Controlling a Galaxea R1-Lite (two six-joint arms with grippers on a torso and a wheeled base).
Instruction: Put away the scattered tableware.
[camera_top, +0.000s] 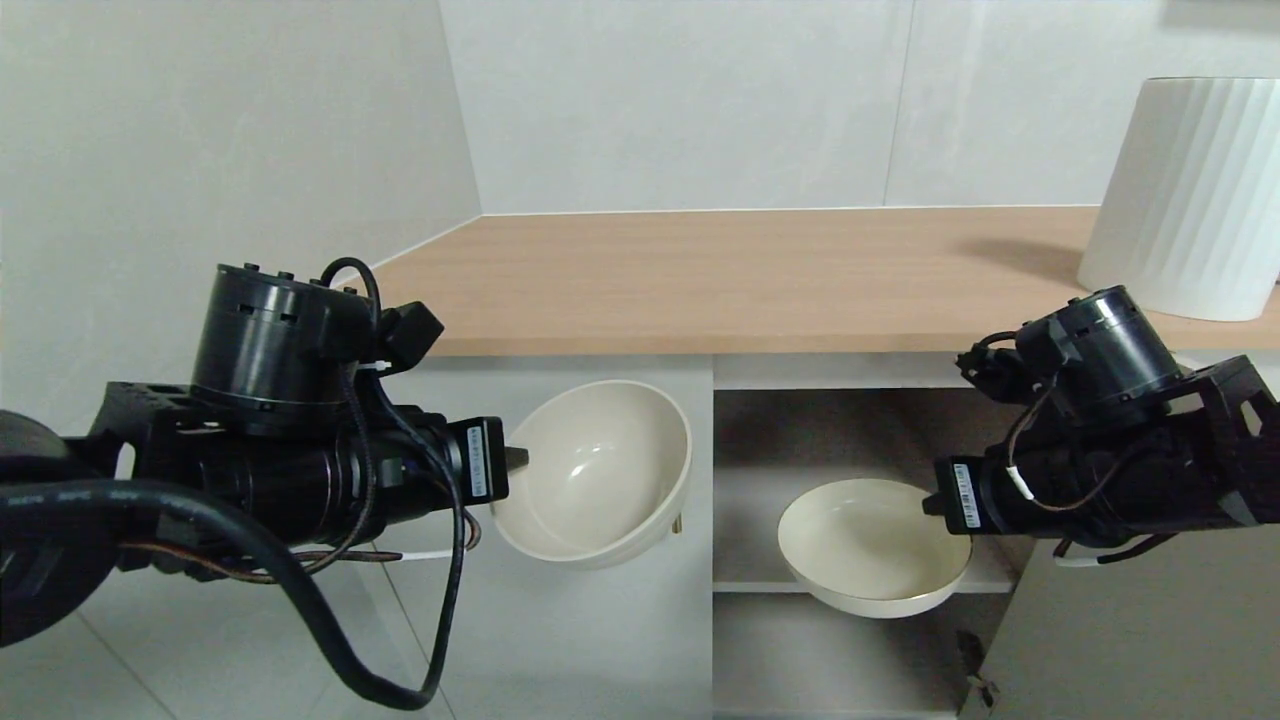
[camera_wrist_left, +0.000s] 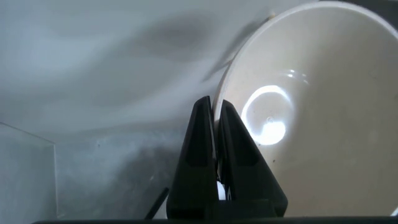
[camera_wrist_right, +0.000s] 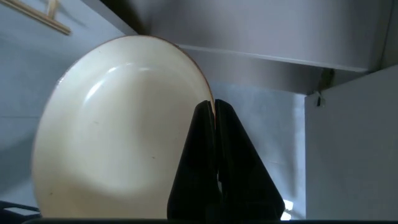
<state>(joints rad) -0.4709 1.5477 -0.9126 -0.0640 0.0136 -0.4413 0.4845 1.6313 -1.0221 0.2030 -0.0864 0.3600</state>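
L gripper (camera_top: 518, 458) pinches bowl (camera_top: 600, 480) rim; bowl tilted just ahead of it, outside cupboard. R gripper (camera_top: 930, 503) clamped on dish (camera_top: 865, 545) rim, dish beyond its tips at shelf (camera_top: 745, 560) edge, can't tell if resting. Neither stowed yet: place + release both.

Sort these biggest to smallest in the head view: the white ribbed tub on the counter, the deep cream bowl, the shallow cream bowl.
1. white ribbed tub, cut off at the edge
2. deep cream bowl
3. shallow cream bowl, similar width but flatter
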